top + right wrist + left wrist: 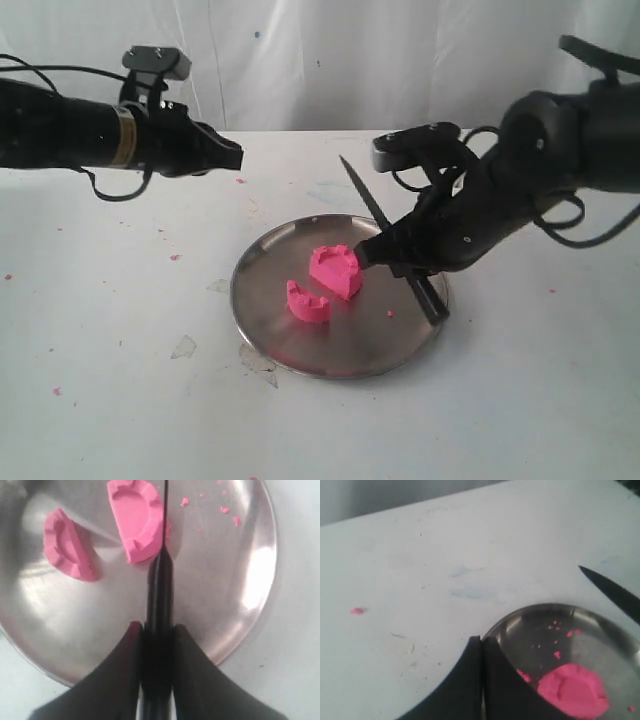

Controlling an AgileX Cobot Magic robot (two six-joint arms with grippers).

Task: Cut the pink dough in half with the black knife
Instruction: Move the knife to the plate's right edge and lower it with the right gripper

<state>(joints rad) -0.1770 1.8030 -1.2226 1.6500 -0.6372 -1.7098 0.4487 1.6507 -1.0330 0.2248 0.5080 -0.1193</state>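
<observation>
The left fingers (462,690) hang above the worktop (120,350), off the back left of the plate (345,352). They are pressed together with nothing between them and take no part in the work at this moment.

On the plate the dough (336,270) lies in two half-round pieces, so the cut itself looks done. The left piece (308,302) sits near the plate's middle. The right piece (338,272) stands just beside it, and the right wrist view shows a strip of bare steel between them: they are apart, not touching. The two look roughly matched in size, though the left one seems a little smaller in the exterior view. A few pink crumbs (225,509) are scattered on the steel past the right piece, and more dot the worktop.

The knife (362,195) is clamped at its handle by the right fingers (192,677), which are drawn in narrow around it. Its blade slants up and back over the plate's far rim with the tip in the air. It runs close along the rounded outer side of the right piece; whether it touches the dough I cannot tell.

As I judge it, the halving is finished. What may be left is only to lift the knife clear of the right piece and set it down.
</observation>
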